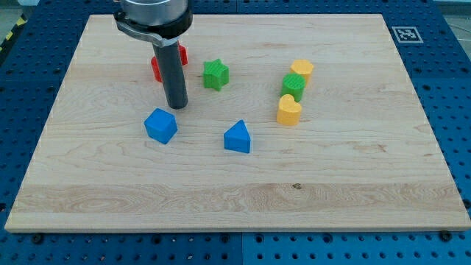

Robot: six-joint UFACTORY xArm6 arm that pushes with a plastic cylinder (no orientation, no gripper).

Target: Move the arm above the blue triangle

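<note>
The blue triangle (pixel 238 138) is a small solid wedge-shaped block, lying flat on the wooden board (pixel 346 191) with its point toward the far side; it sits near the board's middle, slightly toward the near edge; nothing touches it.

High, angled view over board (pixel 412 147)

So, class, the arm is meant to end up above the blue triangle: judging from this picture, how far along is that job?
Done: nothing that shows as finished. In hand: my tip rests on the board just above and right of the blue cube, with a red block partly hidden behind the rod. Left: the blue triangle lies lower and further toward the view's right, so my tip must travel right until it sits just toward the view's top from that block.
</note>
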